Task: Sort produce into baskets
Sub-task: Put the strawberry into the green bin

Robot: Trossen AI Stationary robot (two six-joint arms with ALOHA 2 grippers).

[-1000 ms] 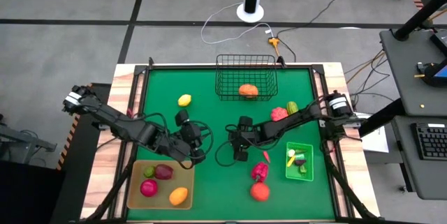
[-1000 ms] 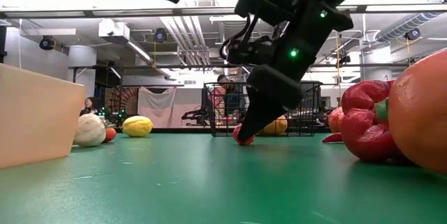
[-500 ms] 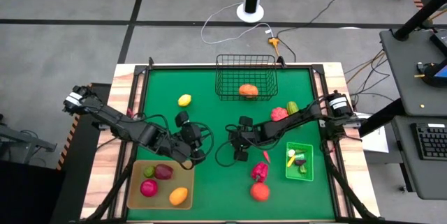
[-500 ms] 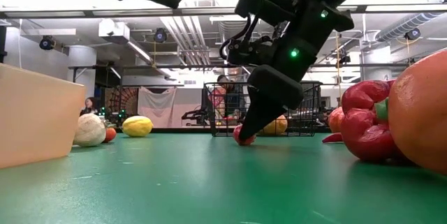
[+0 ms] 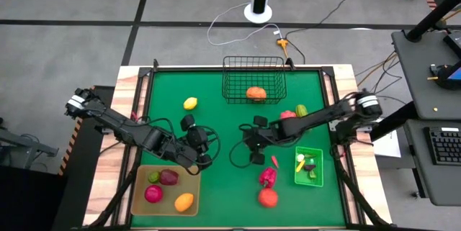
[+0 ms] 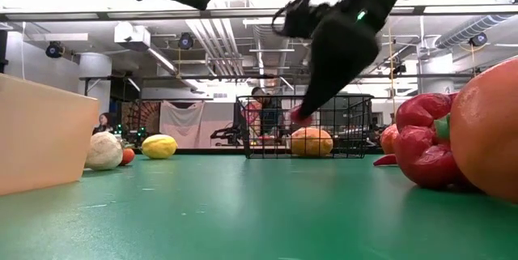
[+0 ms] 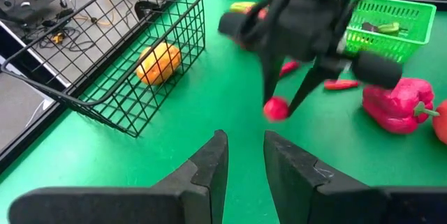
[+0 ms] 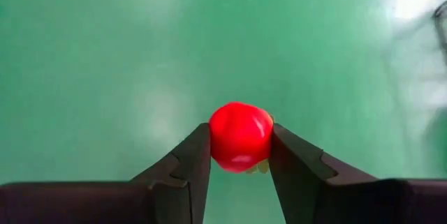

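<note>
My right gripper (image 5: pixel 251 147) hangs over the middle of the green table (image 5: pixel 216 127), shut on a small round red piece of produce (image 8: pixel 241 137). In the low view this piece (image 6: pixel 301 117) shows above the table. My left gripper (image 7: pixel 244 140) stands at the tan tray's (image 5: pixel 140 202) far right corner, open by a narrow gap with nothing in it. The black wire basket (image 5: pixel 252 64) at the far edge holds an orange piece (image 5: pixel 255 93). The green bin (image 5: pixel 320 166) at the right holds several small pieces. My right gripper pinches the small red piece by its two opposite sides (image 8: pixel 218 140) between the two fingers, at their free ends. The fingers slant down from the table's right side. The piece is lifted clear of the table.
On the table lie a yellow piece (image 5: pixel 190 103), a red (image 5: pixel 287 116) and a green piece (image 5: pixel 302 110) by the right arm, a red chilli (image 5: pixel 274 161), a pink pepper (image 5: pixel 267 177) and an orange-red ball (image 5: pixel 268 197). The tray holds several pieces.
My right gripper has risen from the table and drawn a little toward the right edge, taking the small red piece with it. The piece lay on the table between the fingertips before and now hangs clear.
</note>
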